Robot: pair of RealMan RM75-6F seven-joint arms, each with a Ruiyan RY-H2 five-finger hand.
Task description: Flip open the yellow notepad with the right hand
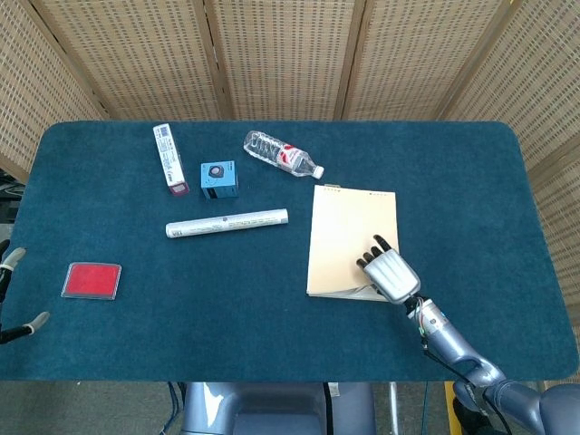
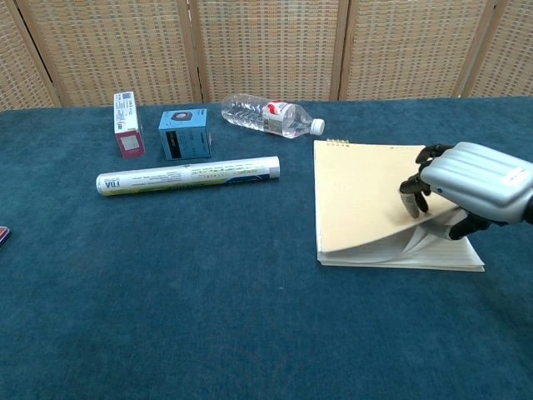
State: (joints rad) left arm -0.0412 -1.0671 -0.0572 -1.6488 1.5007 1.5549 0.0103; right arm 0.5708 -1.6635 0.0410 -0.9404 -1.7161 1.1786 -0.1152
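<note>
The yellow notepad (image 1: pixel 349 231) (image 2: pixel 366 187) lies on the right half of the blue table, its spiral edge at the far side. My right hand (image 1: pixel 390 272) (image 2: pixel 475 179) is over its near right corner. The fingers curl down onto the top sheets and the thumb sits under them, so the cover and several pages are pinched and bowed upward off the pad. The lower pages stay flat. My left hand (image 1: pixel 9 267) shows only at the far left edge of the head view, fingers apart and holding nothing.
A water bottle (image 1: pixel 283 155) (image 2: pixel 271 115) lies beyond the notepad. Left of it sit a blue box (image 1: pixel 218 179), a white and pink box (image 1: pixel 169 159) and a white tube (image 1: pixel 227 222). A red card (image 1: pixel 91 280) lies near the left front.
</note>
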